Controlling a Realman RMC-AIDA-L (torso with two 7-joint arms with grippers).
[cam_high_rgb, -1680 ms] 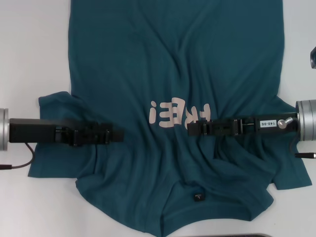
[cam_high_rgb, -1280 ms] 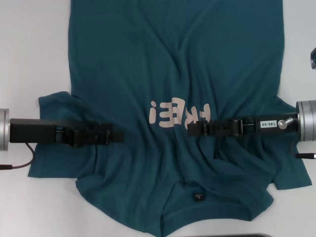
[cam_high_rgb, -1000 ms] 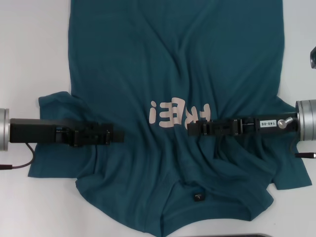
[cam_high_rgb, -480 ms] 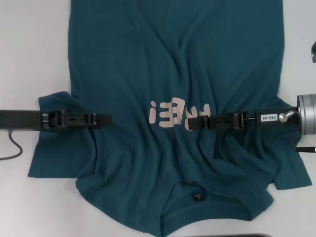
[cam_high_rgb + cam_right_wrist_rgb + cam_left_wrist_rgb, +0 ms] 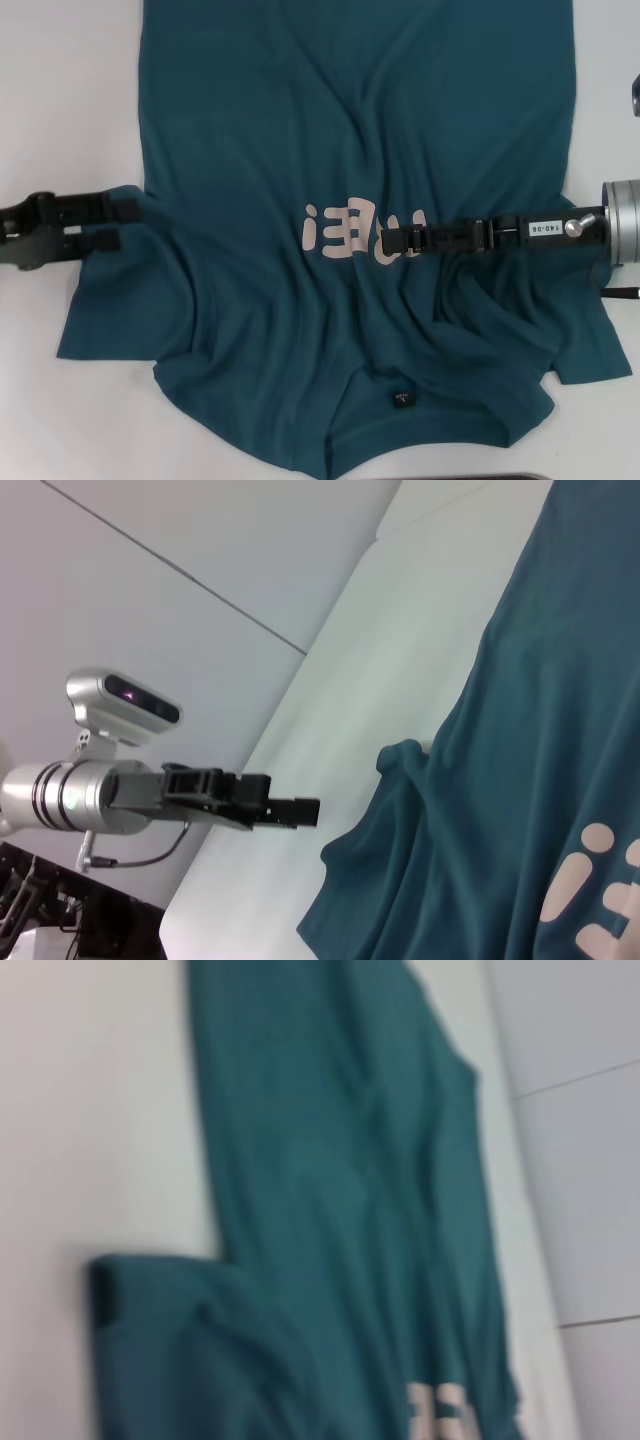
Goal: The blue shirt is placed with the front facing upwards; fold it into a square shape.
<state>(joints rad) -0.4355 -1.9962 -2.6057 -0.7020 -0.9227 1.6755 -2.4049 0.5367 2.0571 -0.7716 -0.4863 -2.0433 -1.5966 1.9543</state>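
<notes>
Head view: the blue shirt point(image 5: 350, 130) lies front up on the white table point(image 5: 60, 100), collar and black neck tag point(image 5: 401, 399) toward the robot, hem running out of view at the far edge. The pale chest lettering point(image 5: 345, 228) sits mid-cloth, and deep creases run through the fabric around it. The left gripper point(image 5: 112, 222) is at the edge of the left sleeve point(image 5: 110, 300), its two fingers apart, one above the other, with no cloth seen between them. The right gripper point(image 5: 385, 241) reaches across the right half of the shirt to the end of the lettering; whether its jaws are apart or together cannot be told, but it holds no cloth. Right wrist view: the left arm appears well apart across the table, beside the curled sleeve corner.

Risks, judged from this layout: the open left fingers may close on a single layer or miss the sleeve edge, so a fold would drag unevenly. The creases may be pressed into any fold and skew the square. The right arm lying over the shirt may snag or shift the fabric as it moves. A dark object point(image 5: 634, 92) sits at the right table edge, clear of the shirt; nothing else obstructs the cloth.
</notes>
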